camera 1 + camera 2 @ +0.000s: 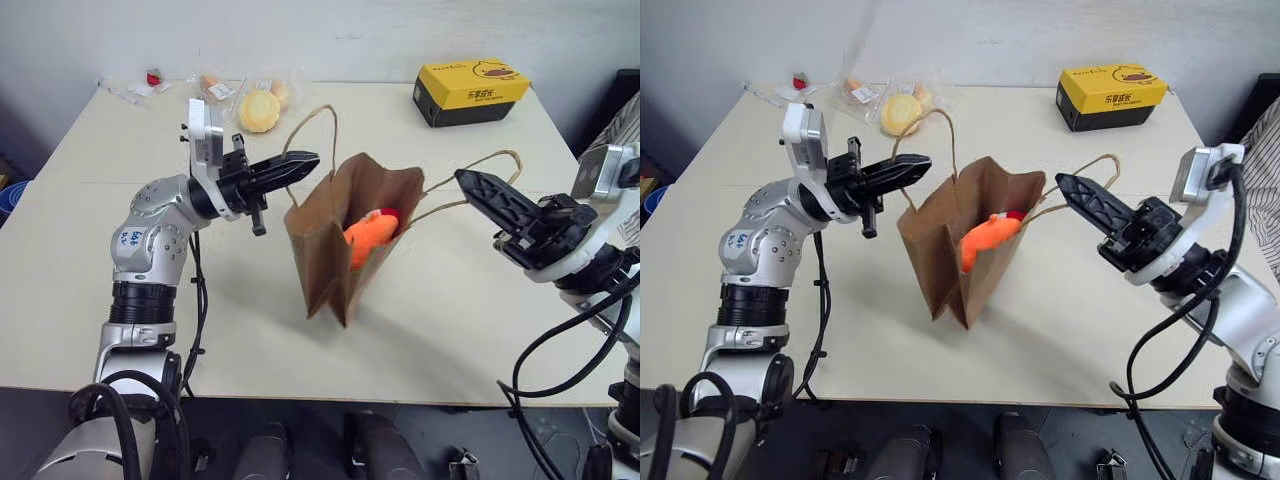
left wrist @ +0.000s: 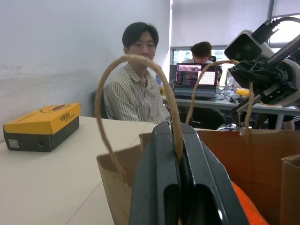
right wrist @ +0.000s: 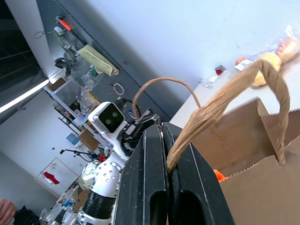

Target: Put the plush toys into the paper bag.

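Both pincers pinch cord handles: left gripper [image 1: 300,160], right gripper [image 1: 470,182]; paper bag [image 1: 325,235] upright between them, orange fish plush [image 1: 368,232] inside.

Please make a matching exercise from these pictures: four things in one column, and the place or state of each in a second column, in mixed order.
Things:
1. orange plush toy
2. yellow-and-black box
3. left tool
4. right tool

Places or states:
A. shut on the bag handle on the robot's right
B. inside the paper bag
C. shut on the bag handle on the robot's left
D. at the far right part of the table

Pairs: 1-B, 2-D, 3-C, 4-A
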Available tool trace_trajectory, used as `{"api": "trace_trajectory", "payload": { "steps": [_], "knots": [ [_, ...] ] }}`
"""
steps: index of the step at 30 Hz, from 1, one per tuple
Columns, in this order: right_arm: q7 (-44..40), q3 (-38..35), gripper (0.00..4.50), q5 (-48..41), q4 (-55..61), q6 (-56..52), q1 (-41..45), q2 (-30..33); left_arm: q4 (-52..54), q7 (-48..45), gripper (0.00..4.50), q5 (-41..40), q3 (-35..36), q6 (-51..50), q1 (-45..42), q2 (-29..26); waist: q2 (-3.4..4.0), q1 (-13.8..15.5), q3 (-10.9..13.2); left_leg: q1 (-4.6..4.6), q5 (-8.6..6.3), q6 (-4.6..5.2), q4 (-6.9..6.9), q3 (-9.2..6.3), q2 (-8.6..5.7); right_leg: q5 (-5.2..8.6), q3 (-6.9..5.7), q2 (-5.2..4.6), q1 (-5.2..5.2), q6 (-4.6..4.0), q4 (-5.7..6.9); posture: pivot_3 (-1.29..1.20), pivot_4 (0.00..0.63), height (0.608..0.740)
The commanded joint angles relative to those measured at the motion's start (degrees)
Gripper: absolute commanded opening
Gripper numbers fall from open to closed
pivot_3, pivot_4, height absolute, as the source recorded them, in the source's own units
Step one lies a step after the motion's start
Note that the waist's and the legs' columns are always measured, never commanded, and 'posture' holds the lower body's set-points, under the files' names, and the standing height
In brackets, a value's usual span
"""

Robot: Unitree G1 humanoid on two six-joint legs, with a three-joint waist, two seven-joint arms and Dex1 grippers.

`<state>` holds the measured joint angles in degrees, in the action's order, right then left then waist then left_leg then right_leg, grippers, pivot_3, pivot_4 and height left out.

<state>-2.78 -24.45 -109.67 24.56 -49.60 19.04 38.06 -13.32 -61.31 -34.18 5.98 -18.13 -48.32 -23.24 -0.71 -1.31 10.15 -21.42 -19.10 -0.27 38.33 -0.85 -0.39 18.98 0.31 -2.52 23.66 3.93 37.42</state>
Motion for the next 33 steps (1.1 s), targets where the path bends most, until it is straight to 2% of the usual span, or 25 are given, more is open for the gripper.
{"api": "trace_trajectory", "payload": {
  "steps": [1,7,12,15,17,18,21,25,32,33],
  "knots": [
    [-4.8,3.7,0.01,6.3,2.3,0.7,-1.3,-0.4,0.7,0.0,0.0,2.0,-0.9,3.5,-0.2,1.2,0.0,0.1,0.0,0.0,0.0,0.0,0.01,0.0,0.0,-0.01,0.0,0.0,-0.01,0.01,-0.01,0.0,0.15,0.74],
    [-17.5,10.9,0.01,28.5,6.3,4.0,-8.3,-0.1,5.1,-1.1,0.0,3.7,-4.0,4.6,5.5,2.1,0.01,1.1,0.0,-0.02,0.0,0.01,0.0,0.04,0.0,-0.01,0.04,0.0,0.03,0.01,-0.01,0.0,0.15,0.74],
    [-17.9,12.4,0.01,39.4,4.6,9.7,-7.5,-3.6,7.0,-0.9,0.0,5.1,-5.1,5.0,8.6,1.2,0.0,1.2,0.0,0.02,0.0,0.0,0.11,0.01,0.0,-0.01,0.04,0.0,0.0,0.01,0.0,0.0,0.15,0.74],
    [-19.9,12.1,0.01,39.3,4.4,10.2,-6.5,-5.0,6.8,-0.2,0.0,5.4,-4.5,4.7,9.0,1.0,0.0,1.3,0.0,0.04,0.01,-0.02,0.15,0.01,-0.01,-0.01,0.03,0.0,0.01,0.01,0.0,0.0,0.15,0.74],
    [-22.0,11.3,0.01,36.0,5.9,9.9,-6.0,-5.6,6.8,0.7,0.0,4.8,-3.7,3.7,8.9,1.0,0.0,1.3,0.0,0.04,0.01,-0.02,0.15,0.0,0.0,-0.01,0.03,0.0,0.01,0.01,0.01,0.0,0.15,0.74],
    [-22.4,11.3,0.0,34.6,6.4,9.2,-5.9,-5.4,6.8,1.3,0.2,4.6,-3.3,3.6,8.7,1.1,0.0,1.3,0.0,0.03,0.01,-0.02,0.14,-0.01,0.0,-0.01,0.02,0.0,0.0,0.01,0.02,0.0,0.15,0.74],
    [-24.2,11.5,0.65,33.9,7.9,8.4,-6.2,-4.0,7.6,1.8,0.95,2.9,-2.0,1.5,8.2,0.8,0.0,1.2,0.0,0.02,0.01,-0.01,0.13,-0.01,0.0,-0.01,0.02,0.0,0.0,0.01,0.03,0.0,0.15,0.74],
    [-25.3,10.2,2.03,33.5,9.0,8.1,-6.8,-2.0,9.1,2.4,2.2,1.0,0.1,-0.6,8.0,-0.2,0.0,1.2,0.0,0.02,0.01,-0.01,0.13,-0.01,0.0,-0.01,0.01,-0.01,0.0,0.01,0.02,0.0,0.15,0.74],
    [-29.6,1.9,4.49,25.4,9.7,1.8,-13.7,10.4,13.5,-1.4,4.42,-0.8,3.2,-3.4,13.9,-8.9,0.01,1.2,0.0,0.04,0.0,-0.01,0.0,-0.02,0.0,-0.01,0.01,-0.03,-0.03,0.01,-0.06,0.0,0.15,0.74],
    [-30.0,1.0,4.5,25.1,9.9,1.7,-14.5,11.2,14.0,-1.8,4.47,-0.7,3.4,-3.2,14.7,-9.7,0.0,1.2,0.0,0.07,0.0,0.0,-0.02,-0.02,0.0,-0.01,0.01,-0.02,-0.05,0.01,-0.07,0.0,0.15,0.74]
  ]
}}
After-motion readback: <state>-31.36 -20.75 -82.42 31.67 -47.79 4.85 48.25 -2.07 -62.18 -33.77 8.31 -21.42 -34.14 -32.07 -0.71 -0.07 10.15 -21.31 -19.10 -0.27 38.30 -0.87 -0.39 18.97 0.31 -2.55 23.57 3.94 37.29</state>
